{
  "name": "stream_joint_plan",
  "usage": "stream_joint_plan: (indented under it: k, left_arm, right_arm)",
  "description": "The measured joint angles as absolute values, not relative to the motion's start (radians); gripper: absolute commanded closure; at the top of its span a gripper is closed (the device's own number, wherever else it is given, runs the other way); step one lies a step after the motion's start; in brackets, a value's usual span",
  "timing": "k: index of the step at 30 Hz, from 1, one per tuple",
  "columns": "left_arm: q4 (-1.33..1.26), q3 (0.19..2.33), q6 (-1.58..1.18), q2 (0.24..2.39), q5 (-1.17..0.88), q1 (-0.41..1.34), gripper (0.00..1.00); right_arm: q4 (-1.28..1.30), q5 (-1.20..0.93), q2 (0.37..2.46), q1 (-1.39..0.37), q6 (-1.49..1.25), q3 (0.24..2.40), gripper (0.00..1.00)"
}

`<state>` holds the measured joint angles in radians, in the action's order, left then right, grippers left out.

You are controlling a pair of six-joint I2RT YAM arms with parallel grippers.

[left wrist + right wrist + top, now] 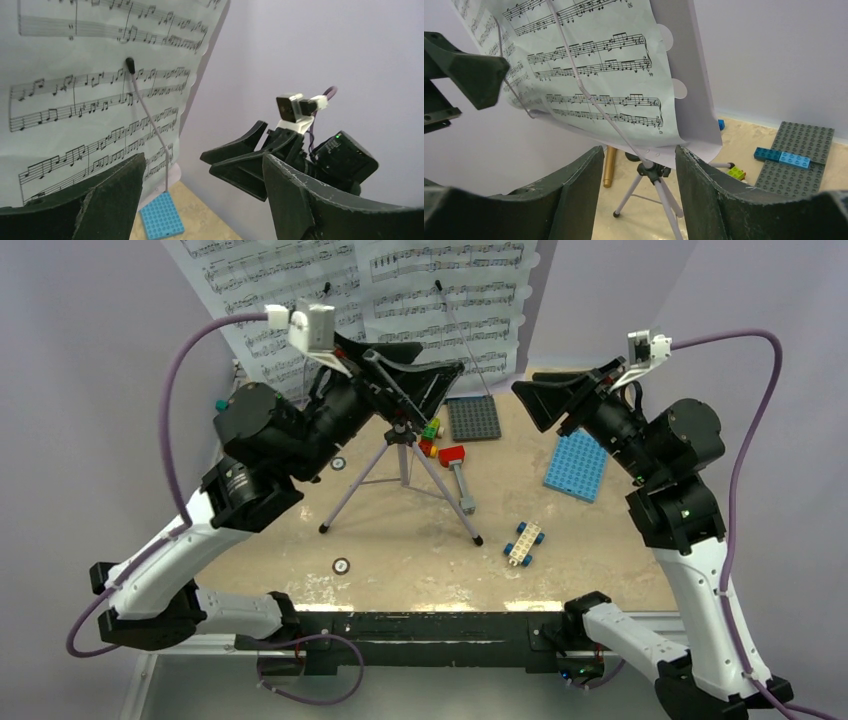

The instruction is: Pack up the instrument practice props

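Note:
The lilac music stand (pixel 400 465) stands mid-table on its tripod legs (pixel 656 182). White sheet-music pages (pixel 370 290) lean on its desk under thin wire holders (pixel 145 115). My left gripper (pixel 425 365) hovers open at the desk's lower edge. In the left wrist view the gripper (pixel 205 200) has nothing between its fingers, and the pages (pixel 90 100) are just left of it. My right gripper (pixel 530 400) hangs open to the right of the stand and faces it, empty in the right wrist view (pixel 639 195). A gold-brown microphone (pixel 609 167) lies to the left of the tripod. I cannot make out the mic stand.
A red-headed grey hammer (pixel 455 465) lies by the tripod's right leg. A grey baseplate (pixel 472 418) and a blue baseplate (pixel 577 465) lie behind and to the right. A small brick car (pixel 524 540) sits near the front. Two small rings (pixel 342 564) lie on the left.

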<state>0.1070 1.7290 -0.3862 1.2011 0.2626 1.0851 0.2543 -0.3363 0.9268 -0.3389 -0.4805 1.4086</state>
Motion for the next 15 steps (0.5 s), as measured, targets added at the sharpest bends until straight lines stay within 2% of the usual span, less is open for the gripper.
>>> stream_joint_plan:
  k: [15]
  left_arm:
    - [0.279,1.807,-0.517,1.304,0.236,1.047,0.13]
  right_arm:
    - [0.206,-0.358,1.022,-0.326,-0.444,1.41,0.41]
